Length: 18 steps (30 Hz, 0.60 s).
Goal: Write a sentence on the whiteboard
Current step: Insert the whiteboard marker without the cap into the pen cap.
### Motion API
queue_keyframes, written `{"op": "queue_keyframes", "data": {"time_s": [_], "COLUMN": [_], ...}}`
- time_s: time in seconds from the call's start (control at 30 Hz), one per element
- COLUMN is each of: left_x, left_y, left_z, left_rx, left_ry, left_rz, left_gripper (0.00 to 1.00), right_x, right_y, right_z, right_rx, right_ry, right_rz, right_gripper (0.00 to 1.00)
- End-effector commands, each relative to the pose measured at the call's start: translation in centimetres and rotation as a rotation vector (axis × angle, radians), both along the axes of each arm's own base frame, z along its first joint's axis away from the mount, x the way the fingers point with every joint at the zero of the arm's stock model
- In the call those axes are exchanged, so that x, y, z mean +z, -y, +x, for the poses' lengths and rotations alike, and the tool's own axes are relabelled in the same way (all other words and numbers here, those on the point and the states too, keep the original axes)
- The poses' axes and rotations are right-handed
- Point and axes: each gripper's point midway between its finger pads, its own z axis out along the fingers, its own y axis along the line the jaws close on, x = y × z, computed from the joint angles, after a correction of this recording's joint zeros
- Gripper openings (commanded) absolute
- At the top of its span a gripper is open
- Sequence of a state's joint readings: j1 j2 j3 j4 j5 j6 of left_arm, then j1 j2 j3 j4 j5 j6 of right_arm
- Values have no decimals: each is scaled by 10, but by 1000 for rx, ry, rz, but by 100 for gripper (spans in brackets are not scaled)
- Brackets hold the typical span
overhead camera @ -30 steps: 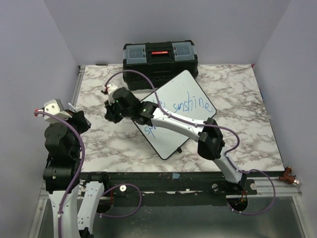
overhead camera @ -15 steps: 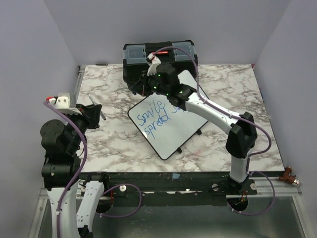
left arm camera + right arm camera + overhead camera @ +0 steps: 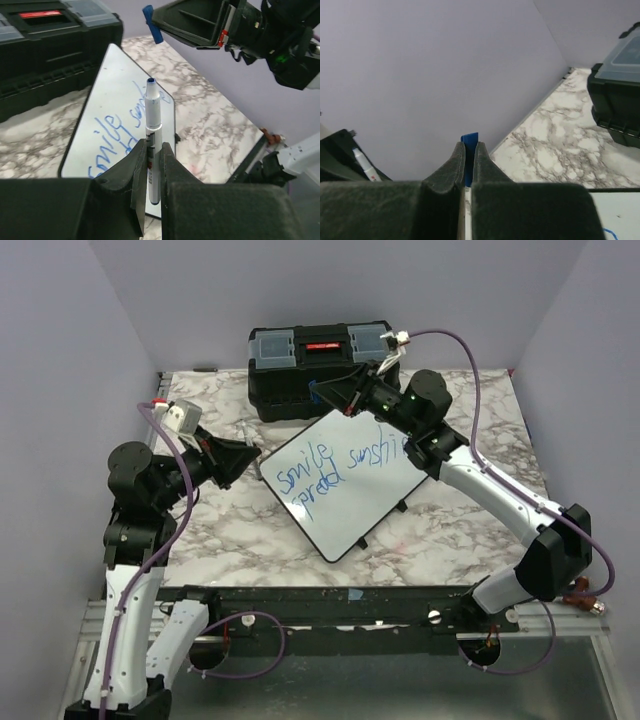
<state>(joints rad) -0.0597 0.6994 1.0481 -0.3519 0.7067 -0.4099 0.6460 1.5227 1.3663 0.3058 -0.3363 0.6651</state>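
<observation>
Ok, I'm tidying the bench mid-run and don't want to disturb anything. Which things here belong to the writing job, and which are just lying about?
Part of the job:
whiteboard
sentence written on it
marker, uncapped, in the left gripper
blue cap, in the right gripper

Just lying about:
toolbox, at the back of the table

Plain lilac walls (image 3: 330,280) enclose a marble-patterned table (image 3: 480,520) under soft, even light.
</observation>
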Motion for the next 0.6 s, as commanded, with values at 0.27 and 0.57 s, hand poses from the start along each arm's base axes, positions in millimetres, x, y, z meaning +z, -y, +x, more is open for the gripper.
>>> {"op": "queue_keyframes", "data": {"time_s": [0.27,0.57], "left_x": [7,-2], "left_y": [77,107], "left_z": [-19,-18], "left_rx": [-395,-525], "left_ry": [26,-3], "left_rz": [-62,-106], "left_gripper": [0,0], "right_x": [56,62], "right_y": [22,26], "right_z": [-55,-67], "right_rx": [229,278], "right_ry": [159,175], "right_rz": [279,368], "right_gripper": [1,1]}}
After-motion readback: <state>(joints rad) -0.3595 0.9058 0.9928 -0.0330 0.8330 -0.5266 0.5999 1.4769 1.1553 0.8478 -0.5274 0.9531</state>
